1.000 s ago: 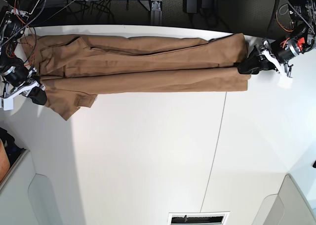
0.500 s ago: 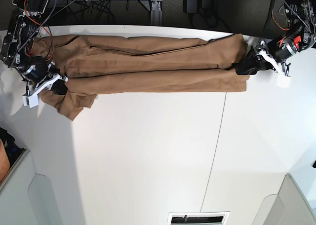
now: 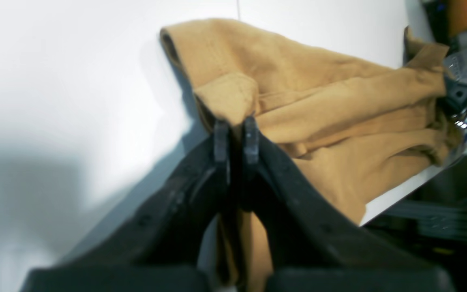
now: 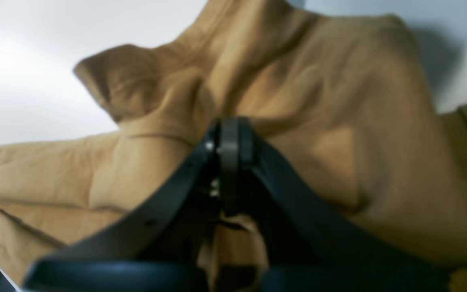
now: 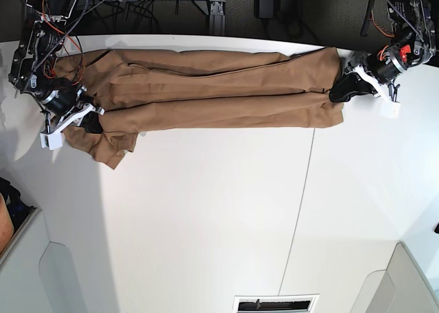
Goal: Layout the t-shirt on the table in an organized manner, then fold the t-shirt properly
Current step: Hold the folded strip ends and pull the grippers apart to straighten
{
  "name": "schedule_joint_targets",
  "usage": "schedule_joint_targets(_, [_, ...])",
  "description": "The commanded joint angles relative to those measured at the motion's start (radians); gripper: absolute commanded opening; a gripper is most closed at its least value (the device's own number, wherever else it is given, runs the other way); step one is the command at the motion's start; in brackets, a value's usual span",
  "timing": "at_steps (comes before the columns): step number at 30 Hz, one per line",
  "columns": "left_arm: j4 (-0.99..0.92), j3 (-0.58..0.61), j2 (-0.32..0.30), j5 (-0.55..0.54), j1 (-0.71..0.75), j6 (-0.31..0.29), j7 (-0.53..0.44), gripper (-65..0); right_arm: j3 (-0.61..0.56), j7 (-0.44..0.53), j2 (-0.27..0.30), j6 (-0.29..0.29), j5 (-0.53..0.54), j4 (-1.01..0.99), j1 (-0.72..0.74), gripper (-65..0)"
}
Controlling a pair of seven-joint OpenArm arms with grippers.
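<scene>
Lengthwise, the t-shirt (image 5: 212, 90) is stretched along the bench (image 5: 206, 217) far edge, each end gripped by a clenched pincer: left pincer (image 5: 336, 93), right pincer (image 5: 92, 124).

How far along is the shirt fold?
Done: the t-shirt lies stretched lengthwise along the far side of the table, folded into a long band. In hand: left gripper is shut on one end, right gripper on the other. Left: a sleeve sticks out near the right gripper, and no crosswise fold yet.
</scene>
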Motion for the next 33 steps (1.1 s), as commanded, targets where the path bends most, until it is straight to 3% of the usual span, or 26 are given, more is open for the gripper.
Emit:
schedule_joint_targets(1, [0.010,-0.004,-0.014,0.045,-0.002,0.012,0.004,-65.0,0.001,0.004,0.011,0.010,0.004,0.011,0.013,-65.0])
schedule_joint_targets(6, [0.010,-0.005,-0.029,0.051,-0.017,0.012,-0.007,-65.0,0.001,0.004,0.011,0.010,0.004,0.011,0.013,-65.0])
schedule_joint_targets(13, [0.010,-0.006,-0.115,0.079,-0.121,0.012,-0.006,-65.0,0.001,0.004,0.011,0.010,0.006,0.011,0.013,-65.0])
schedule_joint_targets(21, [0.010,-0.004,-0.182,0.080,-0.175,0.012,-0.005,-65.0,0.001,-0.005,0.011,0.010,0.102,0.023,0.017,-65.0])
schedule_joint_targets(24, [0.010,-0.004,-0.189,0.080,-0.178,0.012,-0.005,-65.0,0.001,-0.053,0.011,0.010,0.105,0.034,0.008,-65.0])
schedule_joint_targets(33, [0.010,-0.004,-0.192,0.079,-0.192,0.012,-0.006,-65.0,0.001,-0.061,0.012,0.011,0.116,0.183,-0.090,-65.0])
